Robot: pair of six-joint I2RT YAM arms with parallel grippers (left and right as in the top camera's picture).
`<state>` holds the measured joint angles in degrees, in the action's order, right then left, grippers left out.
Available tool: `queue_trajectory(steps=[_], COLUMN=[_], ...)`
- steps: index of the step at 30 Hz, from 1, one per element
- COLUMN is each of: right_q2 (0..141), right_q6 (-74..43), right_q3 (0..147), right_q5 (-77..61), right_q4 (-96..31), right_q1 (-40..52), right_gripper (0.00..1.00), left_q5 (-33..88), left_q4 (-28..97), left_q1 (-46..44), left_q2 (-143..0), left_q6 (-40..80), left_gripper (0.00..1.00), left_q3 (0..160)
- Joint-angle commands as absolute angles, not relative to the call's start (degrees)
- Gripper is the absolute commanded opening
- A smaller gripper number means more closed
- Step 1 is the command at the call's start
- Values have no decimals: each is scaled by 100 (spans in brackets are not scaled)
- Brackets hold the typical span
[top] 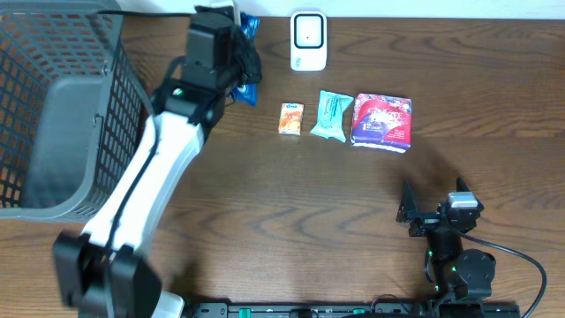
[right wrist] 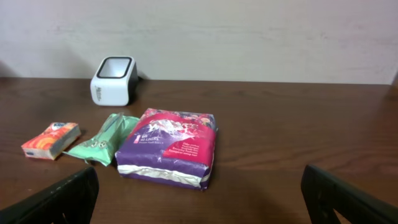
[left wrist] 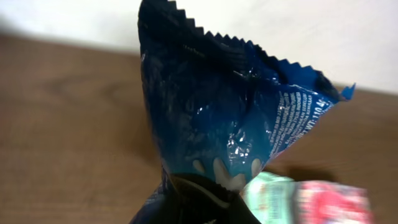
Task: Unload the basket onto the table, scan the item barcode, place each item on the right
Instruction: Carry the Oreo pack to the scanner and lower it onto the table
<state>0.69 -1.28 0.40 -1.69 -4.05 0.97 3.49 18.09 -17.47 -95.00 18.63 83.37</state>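
left gripper point(top: 244, 62) clamps blue packet point(left wrist: 224, 124) | right gripper point(right wrist: 199, 194) wide, empty | packet print seen left-wrist only

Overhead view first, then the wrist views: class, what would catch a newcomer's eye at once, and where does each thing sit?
The left gripper at the back is shut on a shiny blue packet, which fills the left wrist view. A big grey basket takes up the left side. A white scanner stands at the back centre, behind a row of three small packs.
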Motion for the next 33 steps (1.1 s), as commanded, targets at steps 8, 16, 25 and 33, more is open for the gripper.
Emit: queue_trajectory(steps=[8,16,25,33], right_q2=[38,38,38,38], right_q6=[-185,-185,-185,-185], right_q3=[32,32,32,32], right_q5=[-185,-185,-185,-185], right_q4=[-427,-427,-427,-429], right_q1=[51,51,51,51], right_gripper=[99,99,99,99], left_q5=[-80,-71,-827,-405], left_q4=[2397,2652,2561,2349], left_q1=[-1774,-1988,-2082,-2093], left_q2=[-10602,-10792,-10888,-11498], left_q6=[3662,3997,3898,3129], left_gripper=[7,7,7,7], left_q3=[8390,8390,8385,8385])
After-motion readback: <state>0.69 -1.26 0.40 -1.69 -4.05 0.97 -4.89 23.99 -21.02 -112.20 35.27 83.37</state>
